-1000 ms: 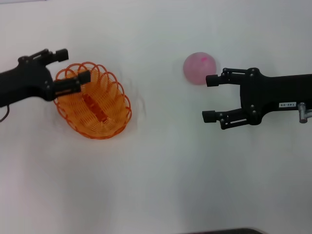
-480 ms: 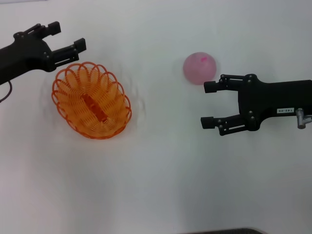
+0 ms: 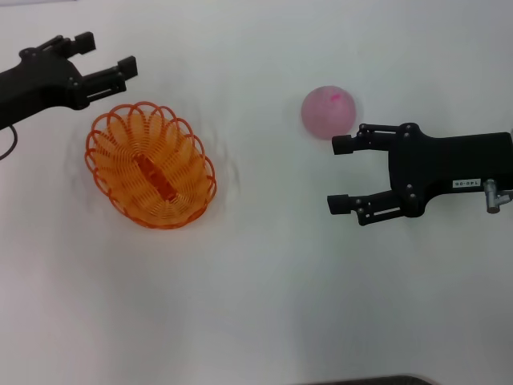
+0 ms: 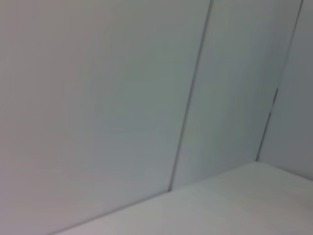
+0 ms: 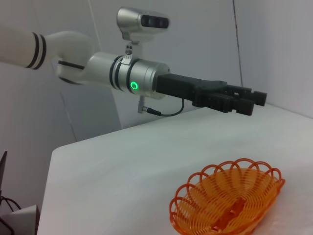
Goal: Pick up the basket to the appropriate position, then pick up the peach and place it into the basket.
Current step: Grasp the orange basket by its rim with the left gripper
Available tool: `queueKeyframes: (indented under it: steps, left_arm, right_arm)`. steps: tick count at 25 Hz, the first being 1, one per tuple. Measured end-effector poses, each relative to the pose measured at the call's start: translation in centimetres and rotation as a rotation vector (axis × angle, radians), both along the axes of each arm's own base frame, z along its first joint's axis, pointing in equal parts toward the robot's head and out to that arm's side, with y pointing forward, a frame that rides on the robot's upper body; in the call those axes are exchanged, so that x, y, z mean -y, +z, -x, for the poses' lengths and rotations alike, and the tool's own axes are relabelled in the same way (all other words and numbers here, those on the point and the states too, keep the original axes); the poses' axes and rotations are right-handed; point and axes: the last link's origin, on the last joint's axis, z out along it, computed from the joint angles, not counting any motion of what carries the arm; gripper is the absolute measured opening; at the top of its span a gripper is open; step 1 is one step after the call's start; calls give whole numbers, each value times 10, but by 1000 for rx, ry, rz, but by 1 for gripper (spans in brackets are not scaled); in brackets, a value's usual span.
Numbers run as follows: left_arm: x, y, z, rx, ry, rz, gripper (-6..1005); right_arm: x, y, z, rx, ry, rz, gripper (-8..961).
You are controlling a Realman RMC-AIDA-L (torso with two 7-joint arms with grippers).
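1. The basket (image 3: pixel 151 164) sits on the white worktop (image 3: pixel 264 305) toward its left edge, upright and with nothing in it but its own orange base strip.
2. The left gripper (image 3: pixel 106 53) hovers just beyond the basket's far rim, near the far left corner, its fingers spread apart and holding nothing; it touches no part of the wire.
3. The peach (image 3: pixel 328 111) rests on the worktop toward the far edge, right of centre and well apart from the basket.
4. The right gripper (image 3: pixel 340 174) reaches in from the right edge, fingers parted and empty, with its far fingertip (image 3: pixel 341 145) just beside the peach's near side.
5. The right wrist view shows the basket (image 5: pixel 229 206) below the left gripper (image 5: pixel 247 102), which is raised above the surface.
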Motion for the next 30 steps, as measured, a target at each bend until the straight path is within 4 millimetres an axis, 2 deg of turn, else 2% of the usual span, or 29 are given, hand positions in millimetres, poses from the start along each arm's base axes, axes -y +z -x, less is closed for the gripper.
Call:
queueKeyframes:
  steps: [7,14,23,30]
  left_arm:
    - [-9,4,-2,-55,93,96,871]
    - [-25,7,-12,-239,202,229,870]
    - [-42,1,-35,-502,278,367,870]
    - [-58,1,-57,-695,304,397,870]
  right_arm:
    - [0,-1,1,1,3,3,947]
    - [-1,-1,1,1,4,4,947]
    - [-1,-3,2,10,13,15,947]
    - [-1,-5,4,15,20,21,947]
